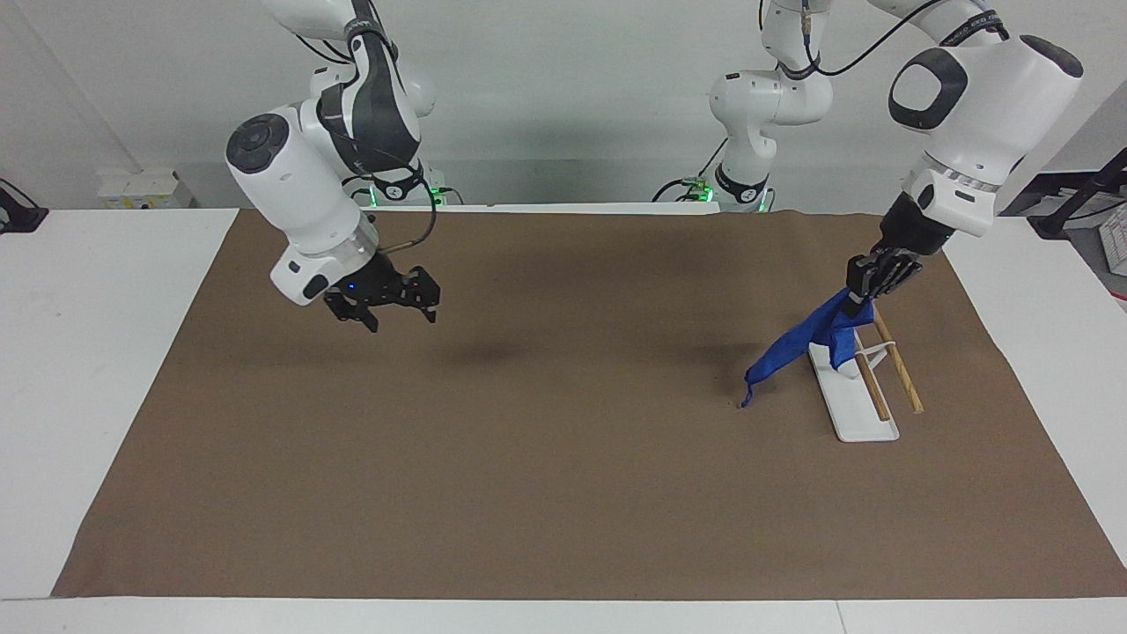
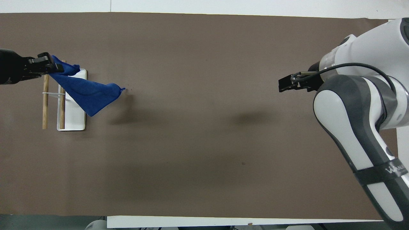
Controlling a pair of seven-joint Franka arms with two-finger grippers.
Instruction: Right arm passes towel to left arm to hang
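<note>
The blue towel (image 1: pixel 797 339) hangs from my left gripper (image 1: pixel 867 286), which is shut on one of its corners above the end of the rack farther from the robots. The towel slants down across the rack's white base (image 1: pixel 858 423) toward the mat, and its loose corner (image 1: pixel 747 396) is low, close to the mat. In the overhead view the towel (image 2: pixel 84 92) spreads from the left gripper (image 2: pixel 51 66) over the rack (image 2: pixel 75 118). My right gripper (image 1: pixel 387 304) is open and empty, raised over the mat at the right arm's end; it also shows in the overhead view (image 2: pixel 284 84).
The rack has two wooden rods (image 1: pixel 898 365) on a white stand and sits at the left arm's end of the brown mat (image 1: pixel 528 458). In the overhead view the rods (image 2: pixel 45 105) lie beside the white base.
</note>
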